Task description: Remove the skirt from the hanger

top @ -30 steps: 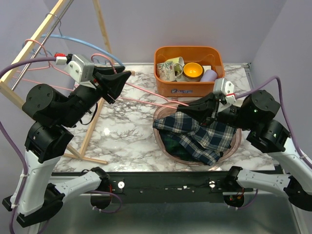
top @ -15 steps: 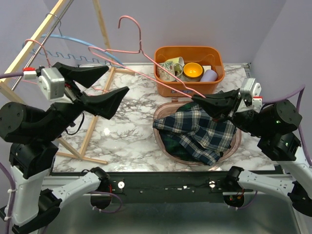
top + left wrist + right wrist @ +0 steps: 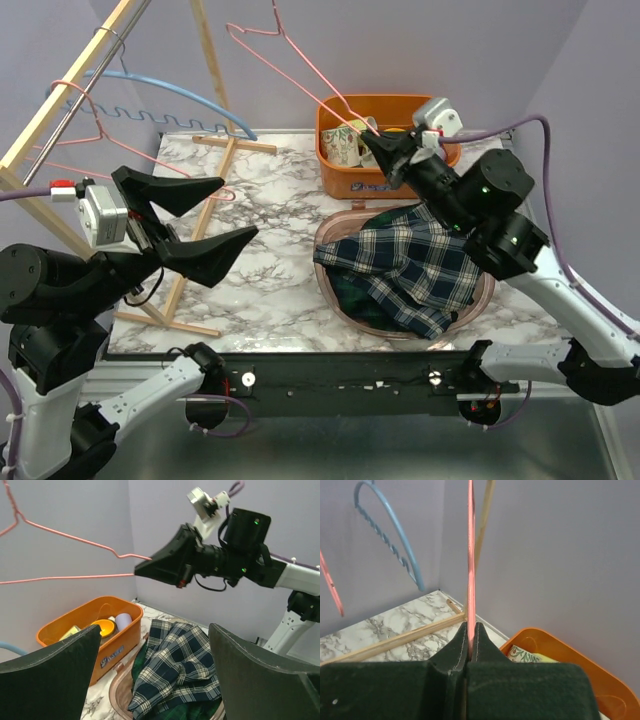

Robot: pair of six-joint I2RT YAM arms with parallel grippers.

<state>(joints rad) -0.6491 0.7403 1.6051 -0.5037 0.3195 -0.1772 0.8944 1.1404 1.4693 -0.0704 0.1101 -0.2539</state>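
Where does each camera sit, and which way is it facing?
Top external: high behind the robot, looking down on the marble table; left arm, right arm show.
Left wrist: faces the skirt and orange bin; own open jaws in view.
Right wrist: faces the back wall; own jaws shut on the pink hanger.
Shared: all show that hanger.

Two pink hangers (image 3: 470, 555), one blue hanger (image 3: 399, 542), one skirt (image 3: 400, 265), one orange bin (image 3: 345, 178).
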